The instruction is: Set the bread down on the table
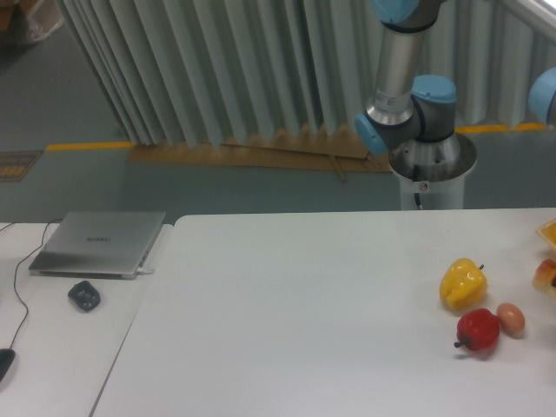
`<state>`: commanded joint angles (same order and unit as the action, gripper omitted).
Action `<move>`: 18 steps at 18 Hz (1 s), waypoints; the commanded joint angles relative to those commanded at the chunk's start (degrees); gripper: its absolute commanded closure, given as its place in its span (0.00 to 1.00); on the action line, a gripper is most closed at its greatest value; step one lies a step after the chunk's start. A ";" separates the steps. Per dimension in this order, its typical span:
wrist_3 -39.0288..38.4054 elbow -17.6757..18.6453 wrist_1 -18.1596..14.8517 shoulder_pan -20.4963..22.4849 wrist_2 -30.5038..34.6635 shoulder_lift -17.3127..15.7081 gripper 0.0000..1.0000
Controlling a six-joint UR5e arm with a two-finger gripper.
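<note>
The bread (546, 276), a small orange-tan piece, shows at the very right edge of the frame, high over the white table (304, 330) and right of the yellow pepper. A dark bit sits on top of it, apparently the tip of my gripper (552, 265). The frame edge cuts off the rest of the gripper, so its fingers and their hold on the bread are not visible. The arm's base (430, 161) stands behind the table, and a blue joint (544, 95) shows at the upper right edge.
On the right of the table lie a yellow bell pepper (462, 283), a red fruit (478, 331) and a brown egg (511, 319). An orange object (547, 231) pokes in at the right edge. On the left desk are a grey laptop (100, 243) and a mouse (84, 295).
</note>
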<state>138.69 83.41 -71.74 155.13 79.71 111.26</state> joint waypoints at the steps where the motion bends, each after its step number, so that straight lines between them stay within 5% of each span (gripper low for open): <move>1: 0.08 0.00 1.42 0.00 0.27 0.35 0.61; 10: 0.26 0.09 8.01 -1.58 4.48 1.94 0.60; 18: -0.18 0.26 7.93 -4.57 6.25 5.19 0.60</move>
<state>138.51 83.67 -63.81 150.56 85.96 116.45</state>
